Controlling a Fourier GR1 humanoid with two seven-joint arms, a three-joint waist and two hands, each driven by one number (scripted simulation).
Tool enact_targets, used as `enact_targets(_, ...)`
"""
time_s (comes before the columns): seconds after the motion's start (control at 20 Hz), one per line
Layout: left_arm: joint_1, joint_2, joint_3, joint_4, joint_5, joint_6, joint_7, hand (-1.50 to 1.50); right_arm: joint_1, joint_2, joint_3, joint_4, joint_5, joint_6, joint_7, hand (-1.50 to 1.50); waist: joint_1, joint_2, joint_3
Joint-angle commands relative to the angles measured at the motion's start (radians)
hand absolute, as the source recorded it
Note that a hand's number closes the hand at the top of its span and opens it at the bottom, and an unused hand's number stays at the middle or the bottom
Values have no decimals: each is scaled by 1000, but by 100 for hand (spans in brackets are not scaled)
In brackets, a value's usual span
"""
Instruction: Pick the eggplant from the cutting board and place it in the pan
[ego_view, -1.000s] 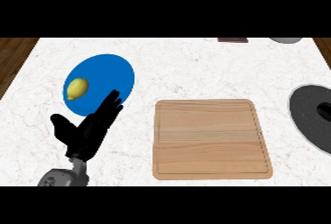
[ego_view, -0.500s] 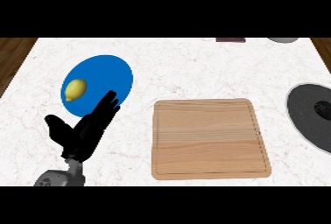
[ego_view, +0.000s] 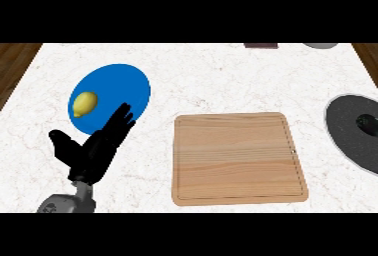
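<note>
Eggplant (ego_view: 365, 121) shows only as a small blackish lump lying in the dark grey round pan (ego_view: 343, 131) at the right edge, the same spot as a second ago. The left hand (ego_view: 92, 150) has barely shifted since then; its fingers are straight and spread, holding nothing, with the tips over the rim of the glossy blue plate (ego_view: 122, 80). A yellow lemon (ego_view: 83, 103) lies on that plate. The pale wooden cutting board (ego_view: 238, 157), rectangular with rounded corners, lies bare on the white marbled counter (ego_view: 221, 75).
</note>
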Motion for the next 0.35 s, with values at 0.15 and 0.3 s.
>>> enact_targets(0.15, -7, 24, 31, -37, 22, -13, 43, 0, 89, -11, 19, -15, 1, 149, -124, -150, -5, -4, -1)
enact_targets(0.3, 38, 0, -6, -22, -6, -25, -9, 0, 99, -6, 30, -30, 3, 144, -137, -150, -5, -5, -2)
